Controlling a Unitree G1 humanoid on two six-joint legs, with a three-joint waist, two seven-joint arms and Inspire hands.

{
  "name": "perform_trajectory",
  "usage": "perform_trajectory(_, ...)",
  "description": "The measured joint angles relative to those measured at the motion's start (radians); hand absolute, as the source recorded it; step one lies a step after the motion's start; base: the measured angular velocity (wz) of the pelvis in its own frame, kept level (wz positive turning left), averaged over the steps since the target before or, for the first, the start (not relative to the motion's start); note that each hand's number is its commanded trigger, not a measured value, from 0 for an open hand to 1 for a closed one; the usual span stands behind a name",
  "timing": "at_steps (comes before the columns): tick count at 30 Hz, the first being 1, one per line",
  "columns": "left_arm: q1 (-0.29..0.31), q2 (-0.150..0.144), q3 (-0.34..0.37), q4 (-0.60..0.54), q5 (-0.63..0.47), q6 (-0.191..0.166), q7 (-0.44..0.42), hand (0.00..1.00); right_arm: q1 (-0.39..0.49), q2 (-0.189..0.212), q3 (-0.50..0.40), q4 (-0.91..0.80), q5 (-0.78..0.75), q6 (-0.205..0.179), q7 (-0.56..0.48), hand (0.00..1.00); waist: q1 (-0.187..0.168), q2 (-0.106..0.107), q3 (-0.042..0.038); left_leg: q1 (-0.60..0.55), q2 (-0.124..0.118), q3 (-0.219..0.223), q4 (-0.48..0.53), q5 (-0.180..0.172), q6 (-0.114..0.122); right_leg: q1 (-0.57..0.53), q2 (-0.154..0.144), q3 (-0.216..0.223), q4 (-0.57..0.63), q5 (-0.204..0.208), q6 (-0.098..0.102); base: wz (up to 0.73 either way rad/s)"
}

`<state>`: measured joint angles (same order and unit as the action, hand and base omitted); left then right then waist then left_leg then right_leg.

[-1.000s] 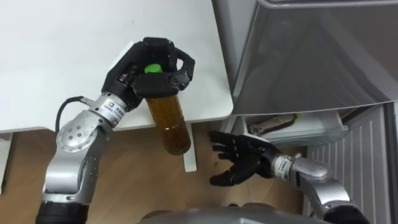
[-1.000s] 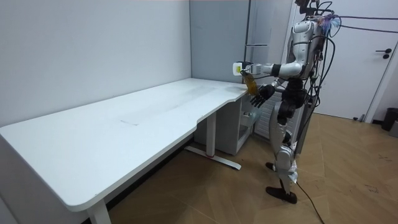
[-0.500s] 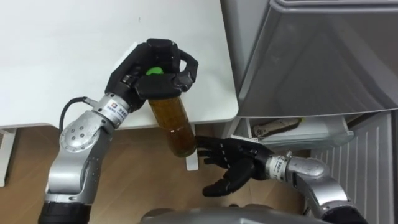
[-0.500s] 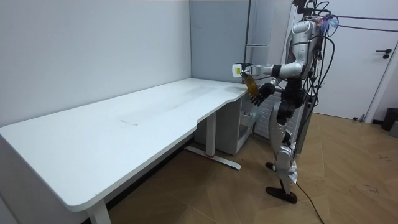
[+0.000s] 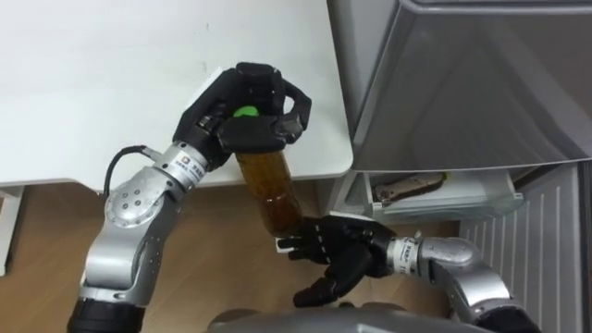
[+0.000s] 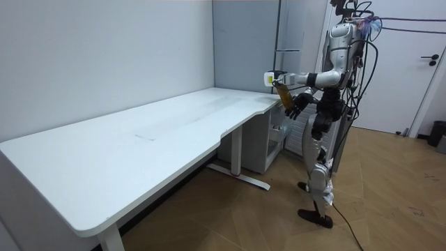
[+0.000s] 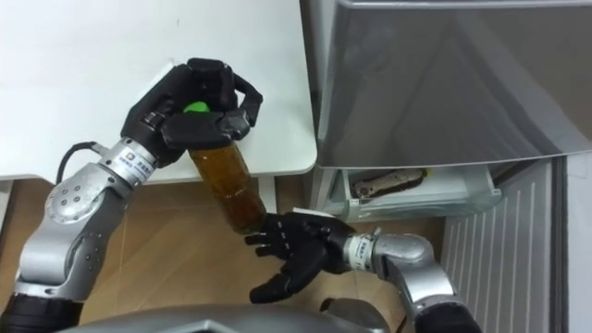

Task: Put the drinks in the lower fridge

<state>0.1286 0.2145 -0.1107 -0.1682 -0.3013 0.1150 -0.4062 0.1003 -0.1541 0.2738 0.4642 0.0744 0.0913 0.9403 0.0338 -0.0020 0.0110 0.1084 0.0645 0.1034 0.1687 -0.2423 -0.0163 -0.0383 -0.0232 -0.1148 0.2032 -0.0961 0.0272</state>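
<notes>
Currently: bottle held by cap end, left hand fingers curled round it, just beside fridge. Right hand fingers spread open under bottle base, also beside fridge. Bottle not yet inside fridge's open lower section; transfer & placing judged outstanding.

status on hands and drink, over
Left hand shut on bottle top, cap up, off the table corner. Right hand open at its base. Lower fridge open at right, nothing in the way.
</notes>
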Motion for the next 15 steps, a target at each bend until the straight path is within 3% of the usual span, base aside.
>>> perform_trajectory(5,0.0,0.012,-0.032,0.019,0.0,-0.015,0.0,1.0,0.0,-0.004,0.022,0.003,0.0,0.021,-0.004,0.0,-0.003,0.0,0.0001,0.001,-0.001,0.0,0.002,0.0,0.0,0.001,-0.001,0.001,0.003,0.0,0.0,0.0)
perform_trajectory(15,-0.012,0.006,-0.076,0.124,-0.002,-0.034,0.001,1.0,0.0,-0.019,0.048,0.024,-0.017,0.076,-0.014,0.0,-0.008,-0.008,0.003,-0.011,-0.004,0.0,0.006,-0.001,0.001,-0.009,-0.003,0.002,0.003,-0.004,0.0,0.0)
